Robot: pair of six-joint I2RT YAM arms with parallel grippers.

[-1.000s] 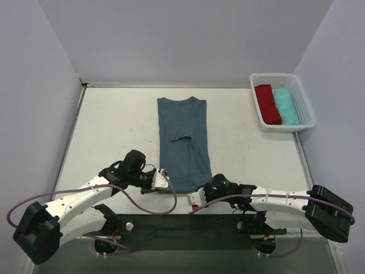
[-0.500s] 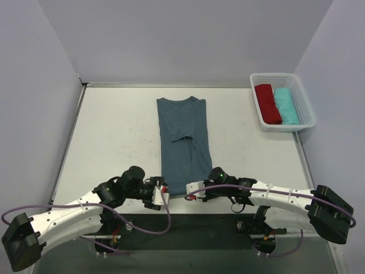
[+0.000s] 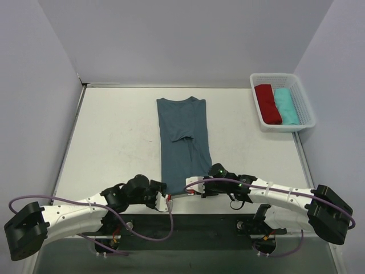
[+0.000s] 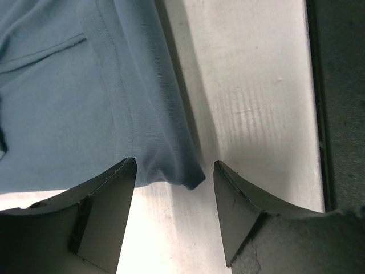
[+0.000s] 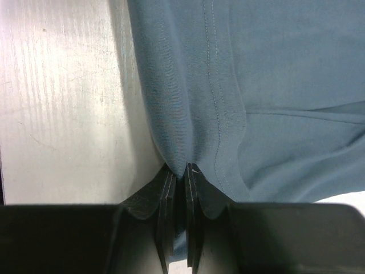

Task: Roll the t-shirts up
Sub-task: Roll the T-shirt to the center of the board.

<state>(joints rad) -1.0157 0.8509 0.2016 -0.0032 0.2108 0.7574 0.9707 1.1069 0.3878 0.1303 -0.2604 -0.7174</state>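
A slate-blue t-shirt lies folded into a long strip down the middle of the table, collar at the far end. My left gripper is open at the strip's near left corner. In the left wrist view the t-shirt ends in a corner just between the tips of the left gripper, untouched. My right gripper is shut on the near hem. In the right wrist view the right gripper pinches a fold of the t-shirt between its pads.
A white basket stands at the far right with a rolled red t-shirt and a rolled turquoise t-shirt in it. The table's near edge and a dark strip run close behind both grippers.
My left gripper has opened, let go of the near left corner and come down a little. My right gripper has stayed shut on the hem.
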